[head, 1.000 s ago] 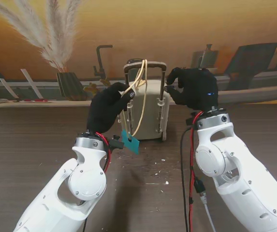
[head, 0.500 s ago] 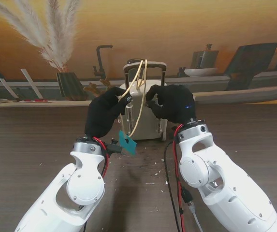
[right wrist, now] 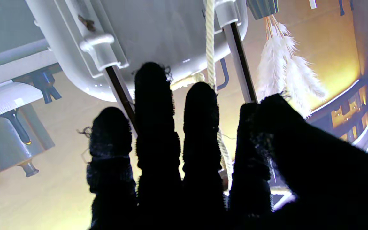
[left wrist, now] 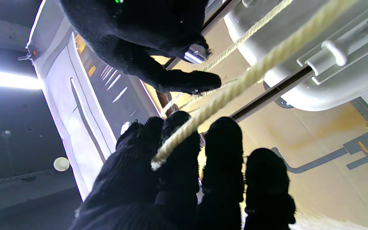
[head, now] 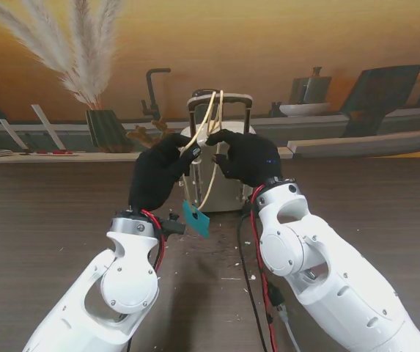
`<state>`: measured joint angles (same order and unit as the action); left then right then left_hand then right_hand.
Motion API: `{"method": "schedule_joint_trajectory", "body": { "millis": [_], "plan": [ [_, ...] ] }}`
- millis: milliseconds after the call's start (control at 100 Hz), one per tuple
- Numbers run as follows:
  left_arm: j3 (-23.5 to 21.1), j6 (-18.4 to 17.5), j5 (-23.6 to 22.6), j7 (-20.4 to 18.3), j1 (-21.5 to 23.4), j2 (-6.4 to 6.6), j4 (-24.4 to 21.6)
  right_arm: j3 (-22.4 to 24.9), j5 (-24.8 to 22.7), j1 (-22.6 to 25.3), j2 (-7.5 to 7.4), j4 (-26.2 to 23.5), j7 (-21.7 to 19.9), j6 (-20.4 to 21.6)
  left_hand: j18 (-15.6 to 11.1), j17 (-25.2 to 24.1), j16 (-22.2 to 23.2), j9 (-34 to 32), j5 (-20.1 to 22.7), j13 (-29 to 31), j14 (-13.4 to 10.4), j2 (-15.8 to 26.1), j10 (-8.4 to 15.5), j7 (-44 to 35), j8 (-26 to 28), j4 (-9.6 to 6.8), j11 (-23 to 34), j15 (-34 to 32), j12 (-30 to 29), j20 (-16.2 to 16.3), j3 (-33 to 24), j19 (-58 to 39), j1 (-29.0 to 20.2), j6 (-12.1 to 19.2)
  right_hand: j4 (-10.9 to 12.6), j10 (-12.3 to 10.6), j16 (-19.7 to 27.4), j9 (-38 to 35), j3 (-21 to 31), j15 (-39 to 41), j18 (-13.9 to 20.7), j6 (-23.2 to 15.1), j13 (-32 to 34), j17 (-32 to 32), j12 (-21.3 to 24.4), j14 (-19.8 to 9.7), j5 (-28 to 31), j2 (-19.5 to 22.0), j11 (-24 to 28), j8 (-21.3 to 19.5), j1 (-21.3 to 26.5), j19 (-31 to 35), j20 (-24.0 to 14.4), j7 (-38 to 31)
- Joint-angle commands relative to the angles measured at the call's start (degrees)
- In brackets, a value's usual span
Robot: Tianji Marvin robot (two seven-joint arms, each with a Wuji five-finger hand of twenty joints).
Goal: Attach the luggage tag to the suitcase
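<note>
Cream cord (head: 211, 139) hangs looped over the suitcase (head: 220, 150) handle, teal tag (head: 196, 218) dangling below. Left hand (head: 160, 173) pinches the cord; right hand (head: 245, 155), fingers spread, has swung in beside it, probably to take the loop.

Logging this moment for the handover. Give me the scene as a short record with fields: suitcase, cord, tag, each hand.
suitcase: white suitcase upright on the table, pull handle extended
cord: cream cord looped over the handle, hanging down the front
tag: teal tag dangling from the cord, off the table
left hand: left hand pinching the cord
right hand: right hand beside the cord, grip unclear
</note>
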<state>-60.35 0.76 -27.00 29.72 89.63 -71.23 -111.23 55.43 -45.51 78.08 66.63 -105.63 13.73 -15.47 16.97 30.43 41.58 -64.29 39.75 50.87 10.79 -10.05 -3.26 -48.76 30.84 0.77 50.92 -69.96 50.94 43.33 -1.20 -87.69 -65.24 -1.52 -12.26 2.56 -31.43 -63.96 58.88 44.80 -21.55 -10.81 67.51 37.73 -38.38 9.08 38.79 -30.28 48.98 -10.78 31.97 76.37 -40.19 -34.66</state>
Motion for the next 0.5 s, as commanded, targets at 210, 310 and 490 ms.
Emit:
{"method": "schedule_joint_trajectory", "body": {
  "millis": [210,310,490],
  "plan": [
    [-0.11,-0.41,0.12,-0.93,0.24,0.0,-0.68,-1.42,0.66,-2.38,0.26,1.66,-2.33,-2.34,1.36,-0.35,1.42,0.39,-0.63,0.13,0.16,1.74,-0.2,0.35,-0.97,-0.15,-0.06,-0.04,0.02,1.36,1.43,-0.54,-3.08,-0.51,0.87,0.82,-0.25,3.24,-1.69,-0.12,0.51,-1.89,-2.82,-2.49,-1.04,0.36,-8.25,2.31,0.33,-1.97,3.25,-1.39,-0.84,1.73],
    [-0.11,-0.52,0.13,-0.93,0.27,0.01,-0.63,-1.84,0.79,-3.08,0.33,2.07,-2.63,-3.12,1.34,-0.4,1.39,0.42,-0.68,0.03,0.19,1.72,-0.17,0.38,-1.0,-0.15,-0.07,0.05,0.01,1.37,1.44,-0.5,-3.08,-0.38,0.8,0.86,-0.18,4.0,-2.12,-0.35,0.67,-1.88,-3.41,-2.91,-1.1,0.36,-9.68,2.78,0.27,-1.92,3.41,-1.75,-0.79,1.74],
    [-0.14,-0.56,0.17,-1.01,0.38,0.03,-0.6,-2.56,0.67,-4.41,0.52,3.06,-2.63,-4.64,1.34,-0.4,1.39,0.4,-0.66,0.03,0.19,1.7,-0.18,0.36,-1.0,-0.15,-0.05,0.06,0.01,1.4,1.44,-0.48,-3.1,-0.42,0.93,0.91,-0.06,5.29,-2.88,-0.76,0.81,-0.92,-4.36,-3.66,-1.09,0.49,-12.22,3.67,0.2,-1.61,2.86,-2.37,-0.68,2.17]
  ]
}}
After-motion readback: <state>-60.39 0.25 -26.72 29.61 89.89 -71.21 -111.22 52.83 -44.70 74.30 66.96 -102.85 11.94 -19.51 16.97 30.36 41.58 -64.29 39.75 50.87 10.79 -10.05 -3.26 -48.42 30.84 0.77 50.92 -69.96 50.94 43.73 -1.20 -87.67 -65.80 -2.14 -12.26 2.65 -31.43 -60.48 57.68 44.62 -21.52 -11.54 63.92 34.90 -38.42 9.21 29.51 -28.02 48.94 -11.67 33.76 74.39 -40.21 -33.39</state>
